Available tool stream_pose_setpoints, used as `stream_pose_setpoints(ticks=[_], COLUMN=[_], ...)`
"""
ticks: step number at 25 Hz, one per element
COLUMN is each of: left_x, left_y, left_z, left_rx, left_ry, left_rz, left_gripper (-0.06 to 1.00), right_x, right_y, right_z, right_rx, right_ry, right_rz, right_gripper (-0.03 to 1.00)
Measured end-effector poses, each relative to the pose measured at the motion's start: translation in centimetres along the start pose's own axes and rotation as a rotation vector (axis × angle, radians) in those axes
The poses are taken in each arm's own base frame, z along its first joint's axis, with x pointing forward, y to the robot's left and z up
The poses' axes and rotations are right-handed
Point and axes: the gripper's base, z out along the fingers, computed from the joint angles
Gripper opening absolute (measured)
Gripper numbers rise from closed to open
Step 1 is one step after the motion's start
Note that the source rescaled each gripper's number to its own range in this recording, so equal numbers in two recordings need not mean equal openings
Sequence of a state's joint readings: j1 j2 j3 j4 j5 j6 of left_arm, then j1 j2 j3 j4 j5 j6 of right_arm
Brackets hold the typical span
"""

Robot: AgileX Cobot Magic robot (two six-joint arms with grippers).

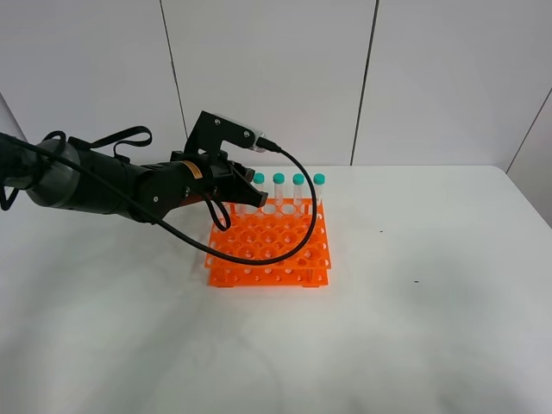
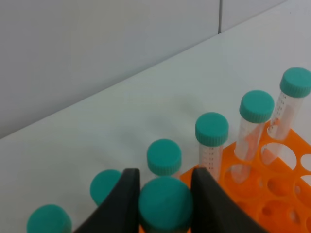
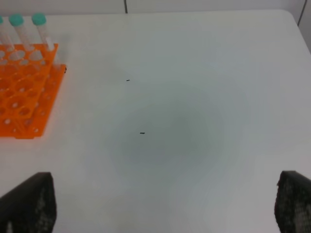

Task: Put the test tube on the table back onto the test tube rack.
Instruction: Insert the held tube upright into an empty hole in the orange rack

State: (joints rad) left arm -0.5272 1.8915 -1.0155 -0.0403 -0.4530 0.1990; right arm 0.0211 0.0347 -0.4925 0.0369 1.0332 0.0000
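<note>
- White table (image 1: 431, 328) holds the test tube rack (image 1: 272, 246) near its far edge.
- Low, outstretched left arm (image 1: 103, 181), with the left gripper (image 2: 165, 191) clenched on the test tube (image 2: 165, 206).
- Jaws of the right gripper (image 3: 161, 199) are spread wide.

1. I work in what looks like a lab: an orange test tube rack (image 1: 269, 246) stands before me, with teal-capped tubes (image 1: 298, 191) upright in its back row.
2. My table (image 1: 414, 345) is plain white, backed by pale panelled walls (image 1: 267, 78).
</note>
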Motion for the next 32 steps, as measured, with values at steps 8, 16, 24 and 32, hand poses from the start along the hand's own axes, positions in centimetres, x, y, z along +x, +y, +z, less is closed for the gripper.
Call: stream_pose_setpoints(ticks=[8,16,24,32], left_x=[0.0,0.6,1.5,2.4], left_y=[0.1,0.3,0.1,0.1], left_z=[0.0,-0.2,0.5,0.9], left_rx=[-0.002,-0.009,-0.011,-0.012], left_ry=[0.0,0.003,-0.002,0.012], left_rz=[-0.001,-0.004,-0.005,-0.033], left_gripper=[0.0,0.0,0.0,0.0], right_x=[0.0,0.0,0.0,0.0], right_y=[0.0,0.0,0.0,0.0], right_z=[0.0,0.0,0.0,0.0], right_rx=[0.0,0.0,0.0,0.0], right_ry=[0.0,0.0,0.0,0.0], right_rz=[0.0,0.0,0.0,0.0], right_gripper=[1.0,1.0,1.0,1.0])
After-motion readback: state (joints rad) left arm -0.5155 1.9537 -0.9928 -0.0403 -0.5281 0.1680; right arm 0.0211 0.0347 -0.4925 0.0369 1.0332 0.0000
